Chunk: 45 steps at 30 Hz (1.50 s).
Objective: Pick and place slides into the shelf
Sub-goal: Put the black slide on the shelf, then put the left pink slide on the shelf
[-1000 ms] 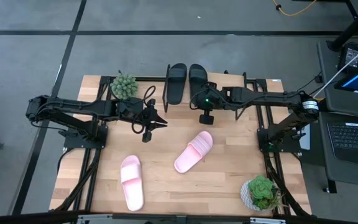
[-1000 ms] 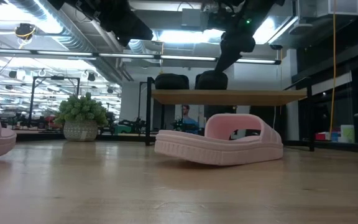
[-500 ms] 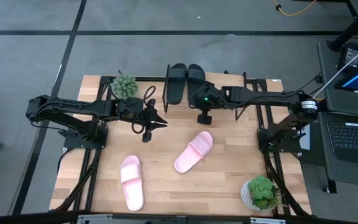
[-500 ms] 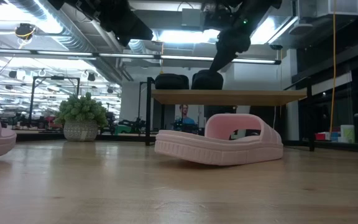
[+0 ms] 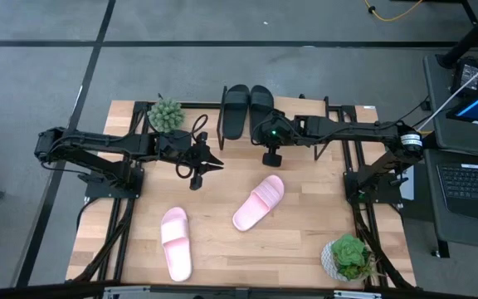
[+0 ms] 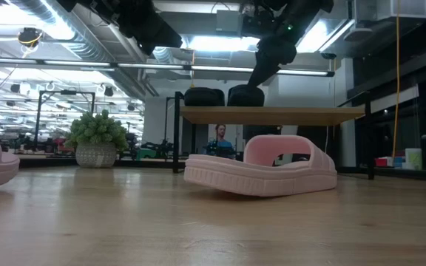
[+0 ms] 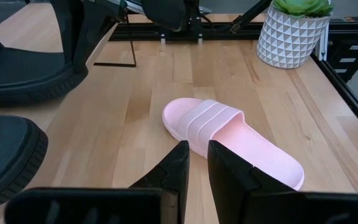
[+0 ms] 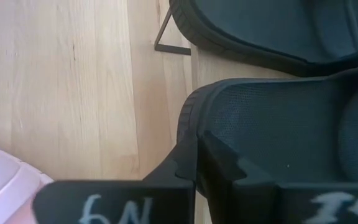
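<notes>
Two black slides lie side by side on the shelf's plank top (image 6: 294, 114), the left one (image 5: 236, 110) and the right one (image 5: 262, 101). My right gripper (image 8: 195, 155) is shut and sits at the near end of the right black slide (image 8: 278, 118); it comes down slanting in the low view (image 6: 261, 74). One pink slide (image 5: 259, 202) lies sole-down at mid-table, and another (image 5: 175, 242) rests nearer the near-left corner. My left gripper (image 7: 194, 165) is slightly open and hovers over the table left of centre (image 5: 210, 163), with the pink slide (image 7: 229, 137) ahead of it. My right gripper meets the right black slide at its rounded near end (image 8: 190, 127), with the shut fingertips (image 8: 185, 158) against the sole's rim. It comes slanting down from the table's right side, pointing along the slide. The slide lies flat on the shelf's plank.
A potted plant (image 5: 166, 114) stands at the shelf's left end and another in a white pot (image 5: 348, 256) sits at the near-right corner. The shelf's thin black legs (image 6: 176, 133) stand on the table. Bare wood lies between the pink slides and the shelf.
My right gripper has moved a little left. The right black slide has slid left along the shelf with it and now lies close beside the other black slide.
</notes>
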Tool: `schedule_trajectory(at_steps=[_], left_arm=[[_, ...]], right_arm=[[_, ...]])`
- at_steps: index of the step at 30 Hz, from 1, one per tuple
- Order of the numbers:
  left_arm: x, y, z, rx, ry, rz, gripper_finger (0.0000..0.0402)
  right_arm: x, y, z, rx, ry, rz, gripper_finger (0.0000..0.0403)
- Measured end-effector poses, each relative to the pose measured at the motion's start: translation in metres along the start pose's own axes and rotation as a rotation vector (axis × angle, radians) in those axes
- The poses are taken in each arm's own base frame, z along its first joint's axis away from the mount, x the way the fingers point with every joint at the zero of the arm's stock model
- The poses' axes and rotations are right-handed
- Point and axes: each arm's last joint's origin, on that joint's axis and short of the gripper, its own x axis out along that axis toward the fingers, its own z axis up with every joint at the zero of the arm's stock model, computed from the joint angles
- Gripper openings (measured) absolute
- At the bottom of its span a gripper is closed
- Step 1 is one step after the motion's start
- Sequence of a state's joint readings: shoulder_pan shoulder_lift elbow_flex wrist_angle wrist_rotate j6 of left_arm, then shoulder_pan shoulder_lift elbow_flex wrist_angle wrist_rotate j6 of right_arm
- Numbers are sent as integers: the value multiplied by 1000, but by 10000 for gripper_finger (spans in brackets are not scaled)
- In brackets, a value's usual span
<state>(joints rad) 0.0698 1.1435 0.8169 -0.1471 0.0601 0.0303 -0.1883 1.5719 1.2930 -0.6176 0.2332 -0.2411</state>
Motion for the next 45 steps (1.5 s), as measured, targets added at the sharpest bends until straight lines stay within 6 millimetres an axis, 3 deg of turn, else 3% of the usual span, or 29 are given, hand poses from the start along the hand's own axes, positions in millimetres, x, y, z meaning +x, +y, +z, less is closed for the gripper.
schedule_trajectory(at_steps=[5, 20, 34, 40, 45], left_arm=[[0, 0, 0, 0, 0, 0, 50], [0, 0, 0, 0, 0, 0, 50], [0, 0, 0, 0, 0, 0, 50], [0, 0, 0, 0, 0, 0, 50], [0, 0, 0, 0, 0, 0, 50]], right_arm=[[0, 0, 1, -1, -8, -1, 35], [0, -1, 8, -38, -91, 25, 45], [0, -1, 10, -36, -113, 22, 142], [-2, -1, 14, -70, -140, 7, 155], [-17, 1, 23, -19, -118, 29, 156]])
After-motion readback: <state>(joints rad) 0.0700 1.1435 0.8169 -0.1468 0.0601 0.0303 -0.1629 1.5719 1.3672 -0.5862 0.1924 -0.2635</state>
